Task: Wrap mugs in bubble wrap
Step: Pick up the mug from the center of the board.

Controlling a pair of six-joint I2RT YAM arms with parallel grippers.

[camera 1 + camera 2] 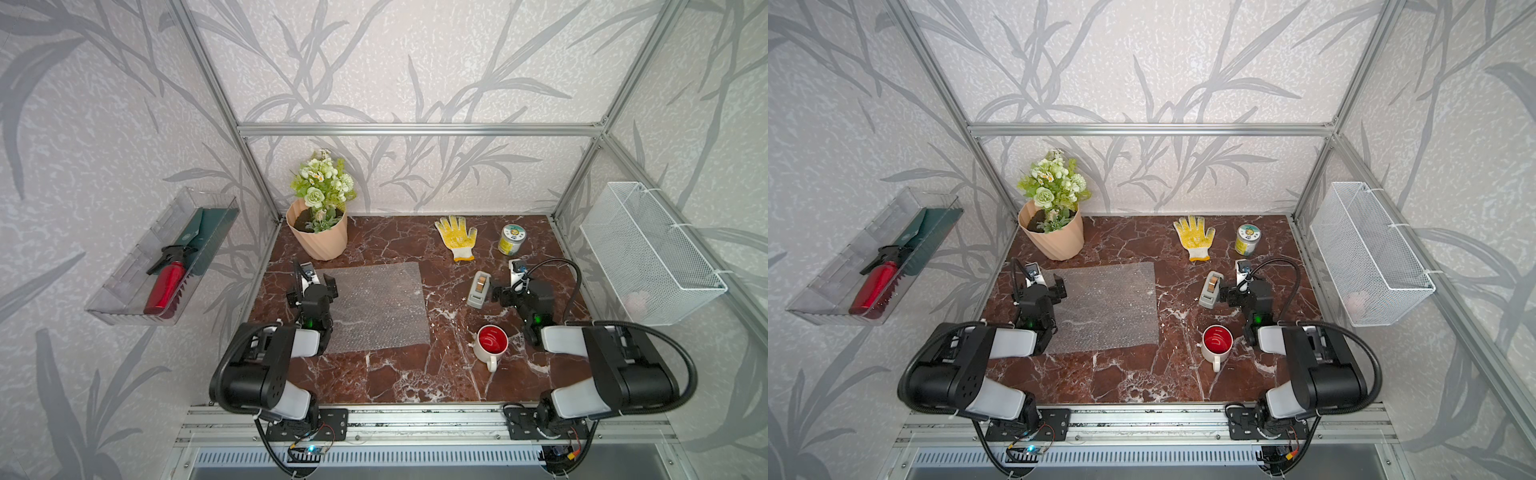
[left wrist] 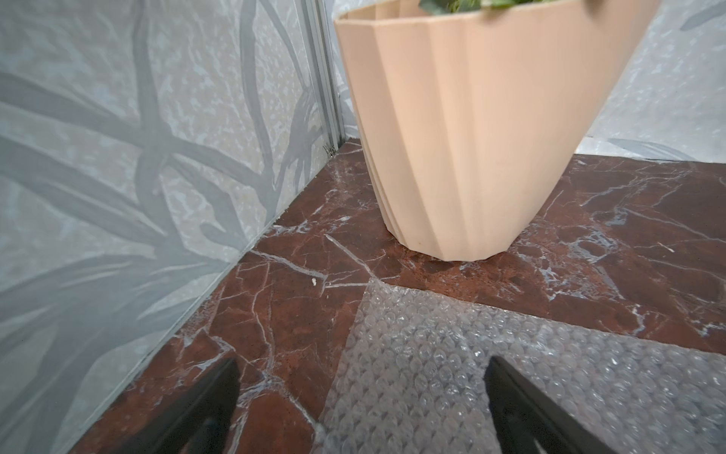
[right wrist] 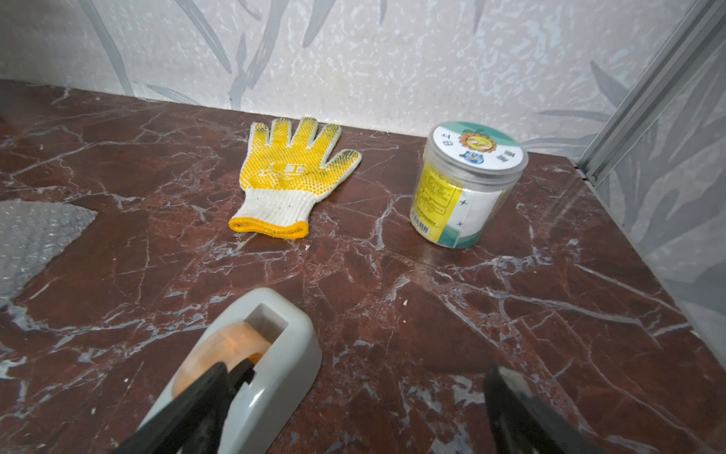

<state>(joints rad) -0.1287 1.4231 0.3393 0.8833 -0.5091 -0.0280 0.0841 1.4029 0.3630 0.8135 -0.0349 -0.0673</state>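
Mug: a white ceramic mug (image 1: 491,344) with a glossy red inside and a white loop handle stands upright on the red-brown marble-patterned tabletop (image 1: 395,374). It is toward the front right corner, handle turned to the front edge.
Bubble wrap: a clear, greyish sheet of bubble wrap (image 1: 374,307) lies flat left of centre, well apart from the mug, with nothing on it.
Mug handling: likely rigid, fairly heavy and breakable, with a slick glaze. A pinch across the wall at the rim looks surest, since the handle loop is narrow.
Wrap handling: likely very light and limp, and apt to slide on the polished stone. A corner or free edge is the place to pinch, and lying flat it offers little to catch.
Left gripper: the left gripper (image 2: 361,397) has its jaws spread wide and holds nothing. It straddles the sheet's far left corner, one finger over bare marble, one over the bubbles.
Right gripper: the right gripper (image 3: 359,401) is also spread wide and empty. One finger sits against or just in front of the grey tape dispenser (image 1: 478,289); contact cannot be told.
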